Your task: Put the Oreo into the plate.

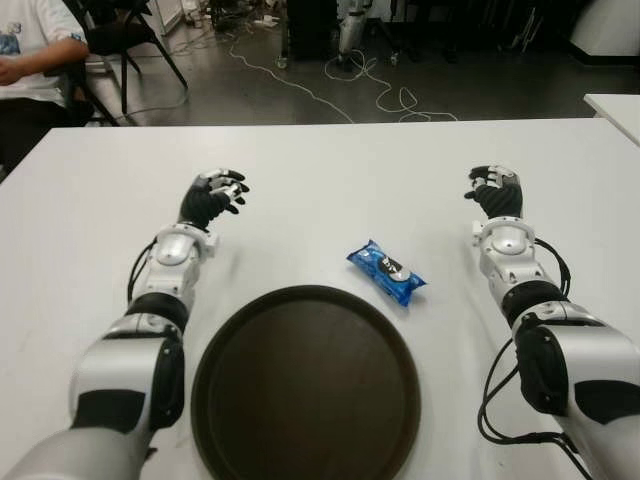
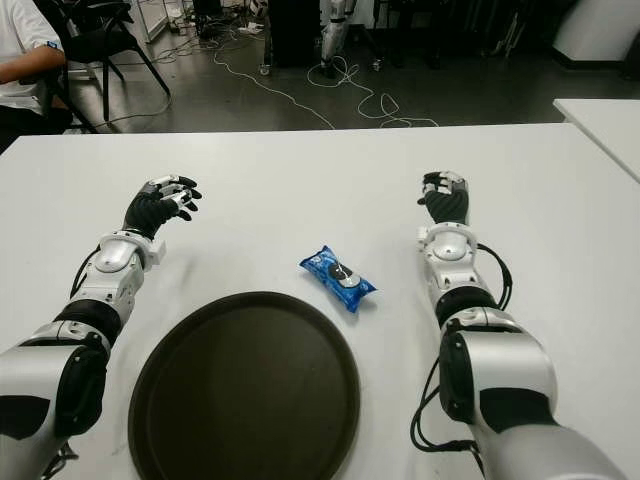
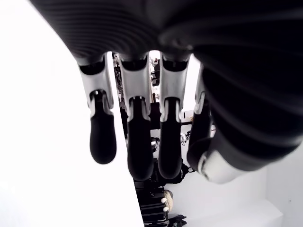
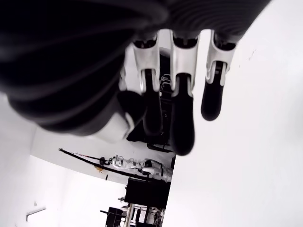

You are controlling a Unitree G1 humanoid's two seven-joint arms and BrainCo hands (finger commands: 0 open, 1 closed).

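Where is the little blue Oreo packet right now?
The blue Oreo packet lies on the white table, just beyond the round dark brown plate's far right rim, nearer the right hand than the left hand.

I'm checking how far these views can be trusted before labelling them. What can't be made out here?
- Oreo pack: its print is too small to read in either eye view.
- Plate: its near rim is cut off by the bottom edge of both eye views.
- Left hand and right hand: each wrist view is filled by its own fingers, showing neither pack nor plate.
- Person: cropped by the eye views' corner.
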